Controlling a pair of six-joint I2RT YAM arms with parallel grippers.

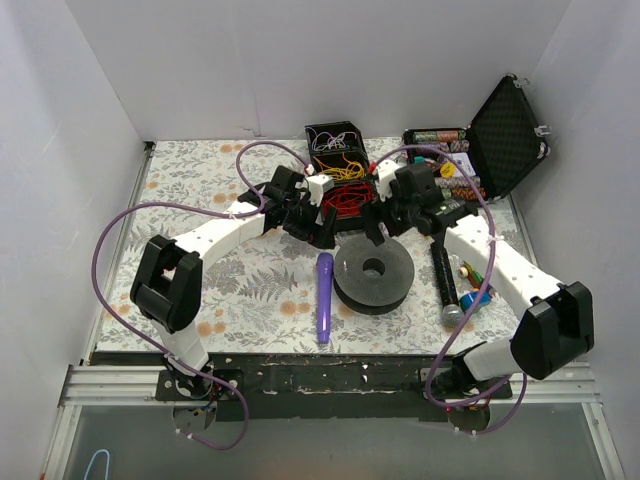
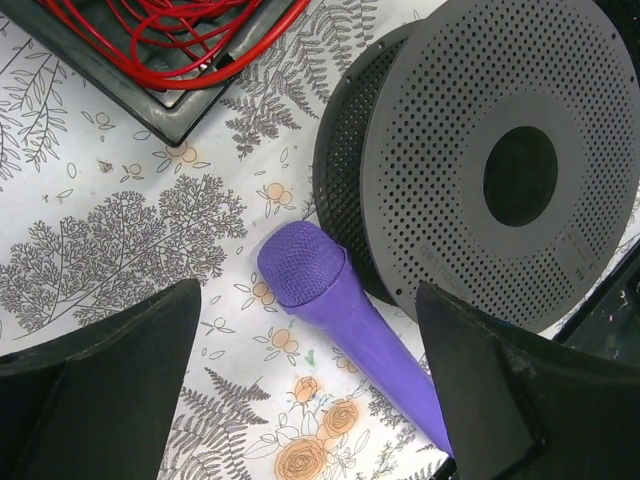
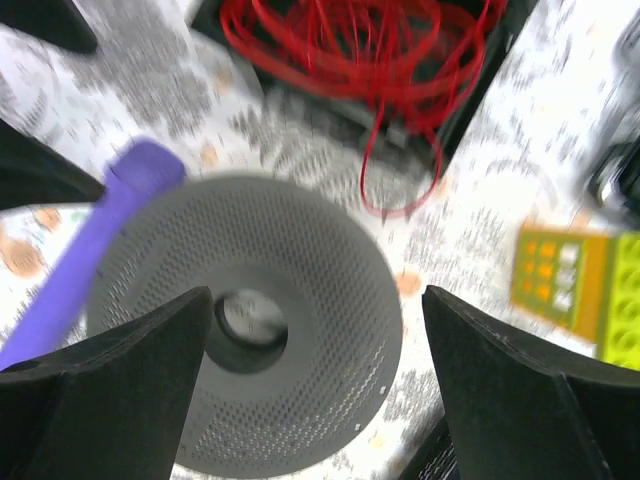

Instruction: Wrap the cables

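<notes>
A tangle of red cable (image 1: 345, 200) lies in a black tray (image 1: 335, 135), also in the left wrist view (image 2: 170, 35) and the right wrist view (image 3: 360, 45). A grey perforated spool (image 1: 373, 272) lies flat mid-table (image 2: 500, 170) (image 3: 250, 340). A purple microphone (image 1: 324, 296) lies against its left side (image 2: 345, 315) (image 3: 90, 260). My left gripper (image 1: 312, 228) is open and empty above the microphone's head (image 2: 305, 385). My right gripper (image 1: 392, 222) is open and empty above the spool (image 3: 315, 385).
An open black case (image 1: 505, 125) stands at the back right with batteries and small parts beside it. A black microphone (image 1: 445, 275) and a blue item lie right of the spool. A yellow-green block (image 3: 585, 285) lies right of the spool. Purple arm cables loop at both sides.
</notes>
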